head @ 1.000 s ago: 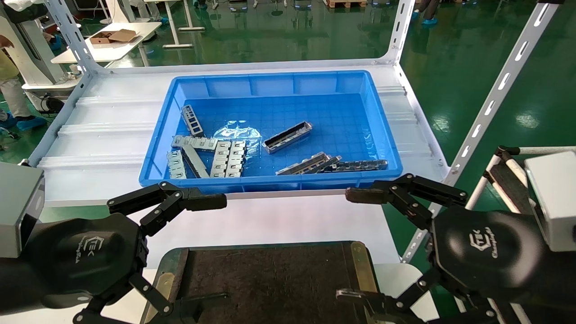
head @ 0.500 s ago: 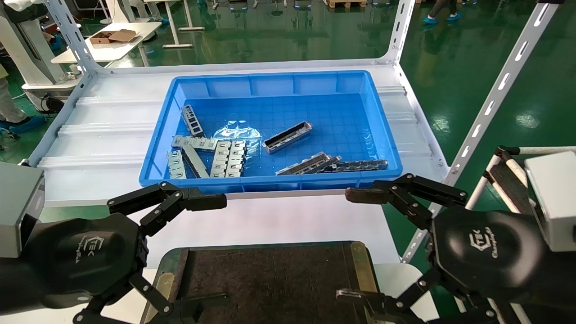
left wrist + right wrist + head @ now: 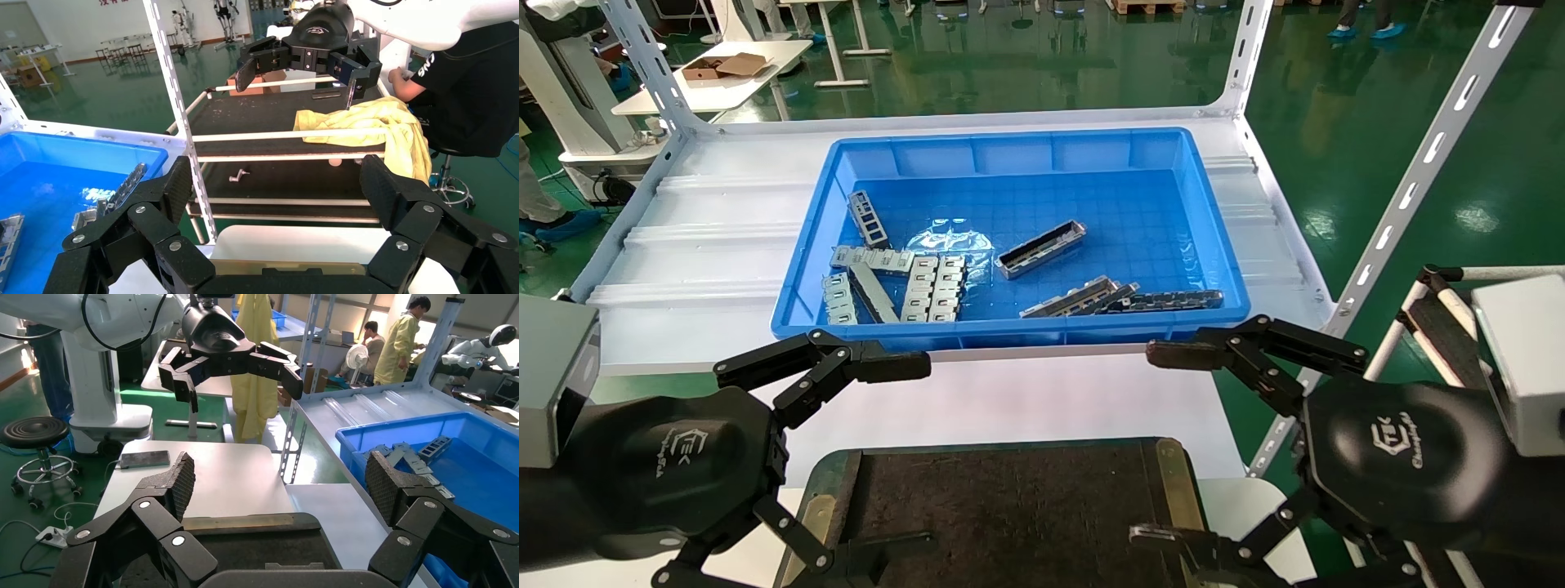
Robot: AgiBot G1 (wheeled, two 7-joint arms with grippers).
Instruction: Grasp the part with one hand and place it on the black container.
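Before you on the white counter [image 3: 682, 245] sits a deep blue plastic bin [image 3: 1214, 237], its gridded floor mostly bare on the right. Nearer you lies the black container [image 3: 1173, 482], a shallow tray with a rough dark bed and brass-coloured rim strips. Your left gripper [image 3: 891, 457] and right gripper [image 3: 1164, 445] flank it, both spread wide, holding nothing. The part [image 3: 1040, 249], a silver-grey channel bar, lies slanted mid-bin, apart from the flat slotted plates [image 3: 932, 287].

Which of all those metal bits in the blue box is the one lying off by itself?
Look into the blue bin on the white shelf. Near the middle of its floor a silver channel bar lies tilted, touching nothing, while the other pieces crowd the bin's left side and front edge.
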